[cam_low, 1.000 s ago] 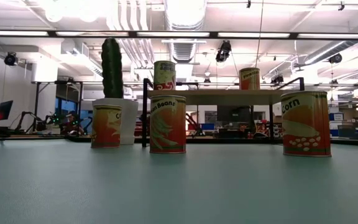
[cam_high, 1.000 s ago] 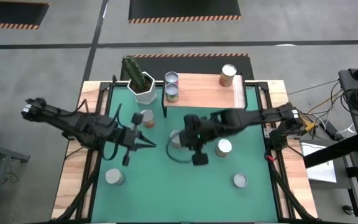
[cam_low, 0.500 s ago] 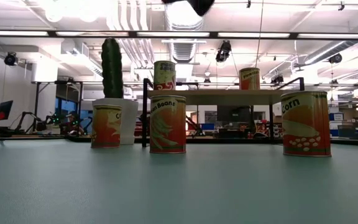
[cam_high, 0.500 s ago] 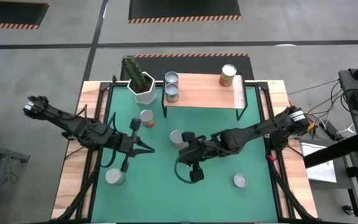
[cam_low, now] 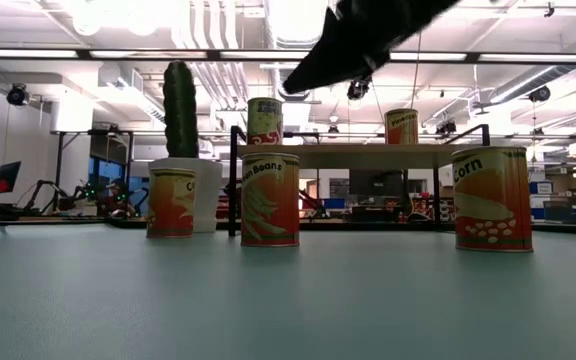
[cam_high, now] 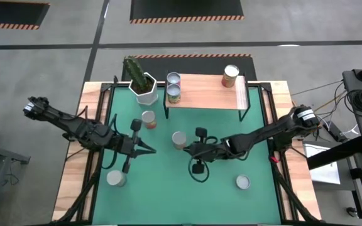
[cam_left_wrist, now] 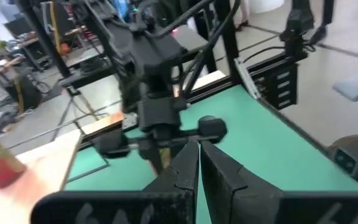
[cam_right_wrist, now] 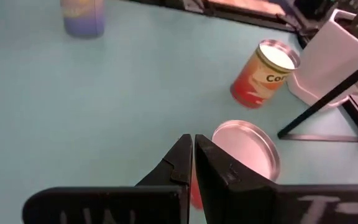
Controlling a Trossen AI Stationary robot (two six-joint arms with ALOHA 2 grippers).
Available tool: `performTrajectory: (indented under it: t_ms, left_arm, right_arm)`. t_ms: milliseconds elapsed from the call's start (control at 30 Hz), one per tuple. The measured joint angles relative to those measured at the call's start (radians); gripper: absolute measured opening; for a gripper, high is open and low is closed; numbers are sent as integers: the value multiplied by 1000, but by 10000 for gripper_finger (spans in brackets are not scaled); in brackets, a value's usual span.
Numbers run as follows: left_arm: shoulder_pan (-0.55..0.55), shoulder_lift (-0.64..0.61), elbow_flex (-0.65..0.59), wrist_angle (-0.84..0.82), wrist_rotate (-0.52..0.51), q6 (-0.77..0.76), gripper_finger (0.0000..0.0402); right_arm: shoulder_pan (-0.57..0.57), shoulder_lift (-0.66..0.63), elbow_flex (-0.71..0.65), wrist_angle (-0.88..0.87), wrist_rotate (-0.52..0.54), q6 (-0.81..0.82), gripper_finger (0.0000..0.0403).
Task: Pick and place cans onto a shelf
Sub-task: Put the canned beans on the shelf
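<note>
Your right gripper (cam_right_wrist: pixel 192 158) has its two fingers pressed together with barely a slit between them, and nothing is held in them. It hangs low over the middle of the green mat (cam_high: pixel 168 188); in the high view you find it (cam_high: pixel 190 149) just beside the centre can (cam_high: pixel 179 140), whose silvery lid (cam_right_wrist: pixel 245 151) shows right past the fingertips in the right wrist view, close to them but not gripped.

Your left gripper (cam_high: pixel 148 147) waits over the left half of the mat, its fingers also closed to a point and empty; its wrist view shows them meeting (cam_left_wrist: pixel 199 163), aimed at the right arm's wrist.

The table is a wooden frame with the green mat on top, standing on a grey floor with hazard-striped panels. Level across the table you see an open workshop with ceiling lights, ducts and benches.

The shelf (cam_high: pixel 206 94) stands at the far edge of the mat. On it you have two cans (cam_high: pixel 173 79) at its left end, one behind the other, and a third can (cam_high: pixel 230 76) near its right end. A white pot with a cactus (cam_high: pixel 144 85) sits just left of the shelf. On the mat, another can (cam_high: pixel 148 118) stands beyond the left gripper, one (cam_high: pixel 115 179) lies near the front left, and one (cam_high: pixel 242 182) at the front right, well apart from the right gripper.
</note>
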Motion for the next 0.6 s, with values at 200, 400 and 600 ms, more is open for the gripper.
performTrajectory:
  t_ms: [200, 400, 600]
  left_arm:
    - [0, -3, 0, -38, -99, 8, 0]
    - [0, -3, 0, -45, -112, 4, 0]
    - [0, -3, 0, -45, -114, 5, 0]
  right_arm:
    - [-41, 0, -158, 306, 1, -17, 9]
    - [-86, 0, -210, 358, 1, 34, 9]
    - [-99, 0, -211, 357, 1, 45, 36]
